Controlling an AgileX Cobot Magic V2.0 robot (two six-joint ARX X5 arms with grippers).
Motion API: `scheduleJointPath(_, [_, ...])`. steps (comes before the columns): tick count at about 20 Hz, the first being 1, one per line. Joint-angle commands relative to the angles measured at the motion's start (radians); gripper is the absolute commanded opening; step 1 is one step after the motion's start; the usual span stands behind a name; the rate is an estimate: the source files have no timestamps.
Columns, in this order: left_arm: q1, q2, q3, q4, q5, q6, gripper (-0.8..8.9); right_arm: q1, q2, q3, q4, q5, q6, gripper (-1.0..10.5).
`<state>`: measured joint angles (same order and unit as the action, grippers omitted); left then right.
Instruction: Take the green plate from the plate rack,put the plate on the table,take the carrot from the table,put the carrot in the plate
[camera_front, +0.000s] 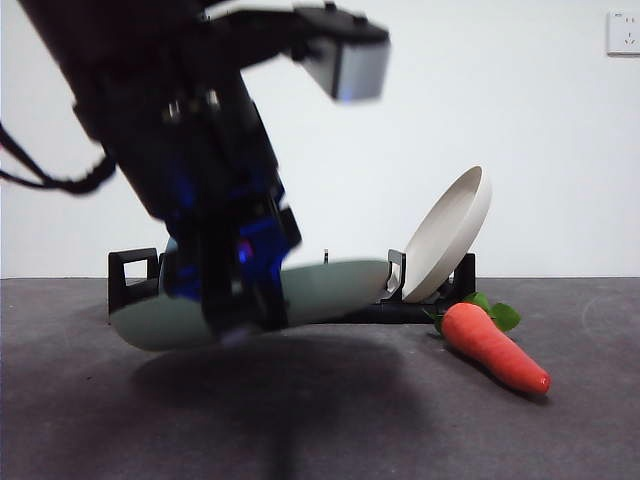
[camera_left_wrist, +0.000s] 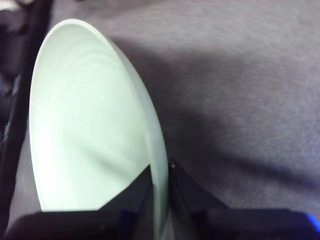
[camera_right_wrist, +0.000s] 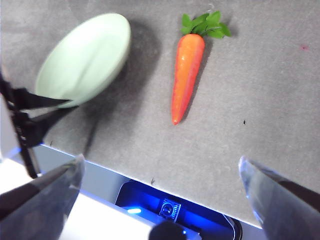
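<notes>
Pinching the green plate (camera_left_wrist: 90, 135) by its rim, left gripper (camera_left_wrist: 161, 200) holds it tilted above the table (camera_front: 90, 420), clear of rack (camera_front: 135, 272). Right gripper (camera_right_wrist: 160, 195) waits, jaws spread, above carrot (camera_right_wrist: 186, 75) on the table.

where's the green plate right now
In the front view the green plate hangs just above the table, clamped at its rim by the left gripper, in front of the plate rack and beside the carrot.
</notes>
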<state>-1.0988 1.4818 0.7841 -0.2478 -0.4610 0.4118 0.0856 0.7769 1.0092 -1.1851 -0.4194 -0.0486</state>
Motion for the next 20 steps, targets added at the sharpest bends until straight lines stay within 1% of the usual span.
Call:
scheduleJointPath(1, [-0.001,0.061,-0.008,0.040,-0.008,0.065,-0.06,0.003,0.009,0.002,0.004,-0.002,0.006,6.3])
scheduleJointPath(4, [0.000,0.153,-0.008,0.052,0.005,0.061,-0.06,0.003,0.011,0.002,0.003,-0.002,0.006,6.3])
scheduleJointPath(6, [0.000,0.187,-0.008,0.053,0.047,0.056,-0.05,0.003,0.018,0.002,0.003,-0.001,0.007,6.3])
scheduleJointPath(7, [0.001,0.187,-0.008,0.053,0.071,0.039,0.04,0.003,0.023,0.002,0.003,-0.001,0.011,6.3])
scheduleJointPath(8, [0.001,0.187,-0.006,0.053,0.084,0.012,0.39,0.003,0.031,0.002,0.003,-0.001,0.013,6.3])
scheduleJointPath(11, [0.003,0.170,-0.003,0.045,0.099,-0.044,3.54,0.003,0.067,0.002,0.011,-0.001,0.013,6.3])
scheduleJointPath(12, [0.003,0.169,0.001,0.043,0.100,-0.047,3.86,0.003,0.085,0.002,0.026,-0.002,0.013,6.3])
scheduleJointPath(15, [0.006,0.159,0.033,0.012,0.094,-0.055,3.84,0.010,0.141,0.002,0.069,-0.001,0.016,6.3])
scheduleJointPath(18, [0.006,0.097,0.119,-0.089,0.097,-0.155,3.83,0.048,0.231,0.002,0.159,0.000,0.037,6.2])
scheduleJointPath(20, [0.006,0.010,0.187,-0.152,0.097,-0.200,3.83,0.095,0.312,0.002,0.240,0.006,0.059,6.2])
